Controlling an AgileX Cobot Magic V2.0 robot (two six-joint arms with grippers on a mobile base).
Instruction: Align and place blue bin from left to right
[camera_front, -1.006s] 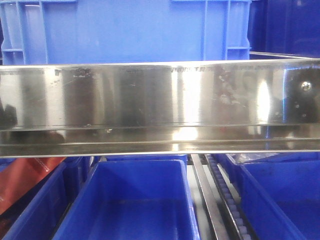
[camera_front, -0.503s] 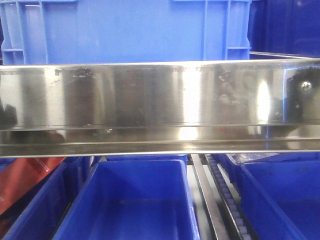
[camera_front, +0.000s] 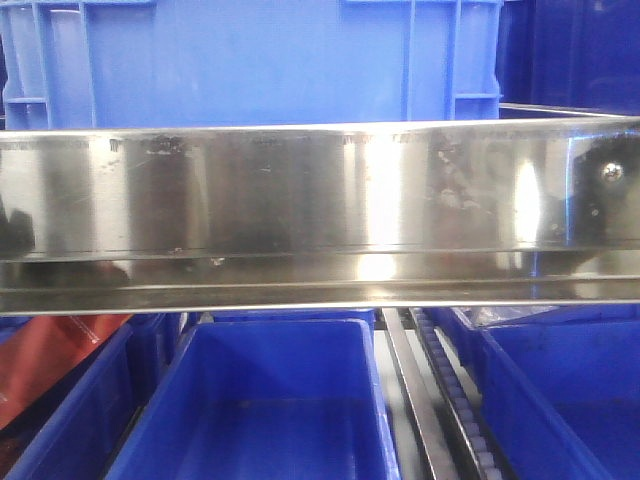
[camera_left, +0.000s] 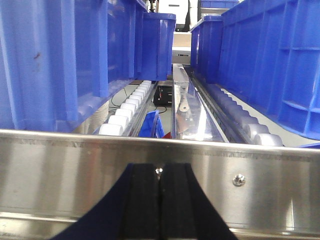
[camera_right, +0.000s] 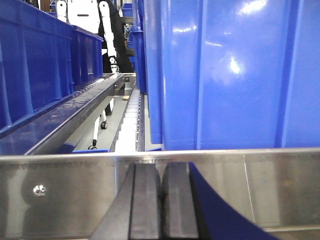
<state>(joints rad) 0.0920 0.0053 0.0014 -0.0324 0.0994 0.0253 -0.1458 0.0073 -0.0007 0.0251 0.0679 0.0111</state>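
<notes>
The blue bin (camera_front: 250, 60) stands on the upper level just behind the shiny steel rail (camera_front: 320, 215), its smooth side wall facing the front camera and its ribs near both ends; it fills the top of that view from the left edge to right of centre. In the left wrist view its wall (camera_left: 60, 65) rises at the left over white rollers (camera_left: 122, 115). The left gripper (camera_left: 159, 200) sits low against the rail, black fingers pressed together. The right gripper (camera_right: 161, 200) likewise has fingers nearly touching, holding nothing. Other blue bins (camera_front: 270, 400) lie below the rail.
</notes>
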